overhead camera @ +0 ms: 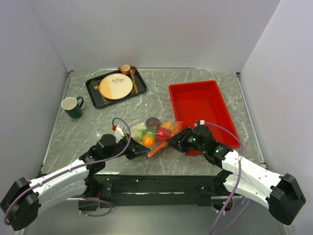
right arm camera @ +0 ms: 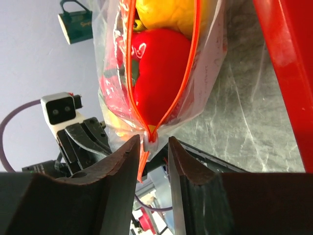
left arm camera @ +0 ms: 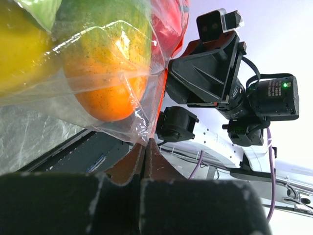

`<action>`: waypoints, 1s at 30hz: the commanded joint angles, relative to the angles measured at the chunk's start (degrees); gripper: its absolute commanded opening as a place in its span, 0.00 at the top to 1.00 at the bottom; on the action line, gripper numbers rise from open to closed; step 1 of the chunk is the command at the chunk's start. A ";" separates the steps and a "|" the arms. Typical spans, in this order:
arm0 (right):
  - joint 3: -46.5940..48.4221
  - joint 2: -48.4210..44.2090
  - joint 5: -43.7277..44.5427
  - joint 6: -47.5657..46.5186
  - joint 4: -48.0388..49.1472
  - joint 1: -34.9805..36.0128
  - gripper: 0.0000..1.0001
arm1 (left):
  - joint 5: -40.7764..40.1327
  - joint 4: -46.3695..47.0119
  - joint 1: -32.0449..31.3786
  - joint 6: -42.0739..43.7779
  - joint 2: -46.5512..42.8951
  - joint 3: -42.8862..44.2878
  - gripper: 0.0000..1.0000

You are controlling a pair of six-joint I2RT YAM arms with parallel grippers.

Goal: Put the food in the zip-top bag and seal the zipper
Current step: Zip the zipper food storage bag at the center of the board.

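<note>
Nearest, the left gripper has its fingers closed on a near corner of the clear, crinkly plastic zip-top bag. They pinch the film just below a red-green toy mango. That hold looks meant to anchor the bag so it cannot slide when the zipper is drawn.

Facing it, the right gripper has its fingers parted, one on each side of the small white slider of the thin orange-red zipper. A gap shows on both sides, so nothing is clamped. Beyond the slider the two zipper tracks spread apart, so the mouth is unsealed.

The bag lies on the grey marbled surface between the two arms, with the toy food inside. A glossy red pepper bulges right at the mouth, with a yellow pepper behind it. I judge the pepper pushing between the tracks to be the main obstacle to running the slider along.

Just right of the bag sits a red rectangular plastic tray, close by the right arm. Farther off, a dark green mug stands at the left. At the back a black tray carries a round beige plate and a small brown cup, well apart from the work.
</note>
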 commanded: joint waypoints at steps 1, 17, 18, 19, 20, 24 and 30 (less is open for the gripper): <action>0.12 0.56 2.02 0.55 4.40 0.20 0.65 | 0.39 2.43 0.22 0.84 -1.52 2.00 0.99; 0.38 -0.22 2.99 -1.29 3.72 -3.22 1.00 | -0.75 -2.12 0.30 0.93 -5.03 1.74 0.99; 0.64 -1.01 2.55 -1.73 3.45 -4.01 1.00 | -1.28 -3.53 0.22 0.93 -5.65 1.74 0.99; 1.08 -1.54 2.20 -2.43 2.31 -4.80 1.00 | -1.72 -4.76 0.22 0.93 -7.13 1.57 0.99; 1.17 -2.07 1.94 -2.79 1.26 -5.94 1.00 | -2.07 -5.99 0.22 1.02 -8.02 1.48 0.99; 1.43 -4.53 0.27 -4.72 -0.51 -11.74 1.00 | -4.00 -11.53 0.65 0.23 -13.72 -0.02 0.99; 3.28 -3.48 -0.88 -7.36 -1.92 -14.57 1.00 | -5.15 -13.74 1.01 -1.53 -18.39 -1.25 0.99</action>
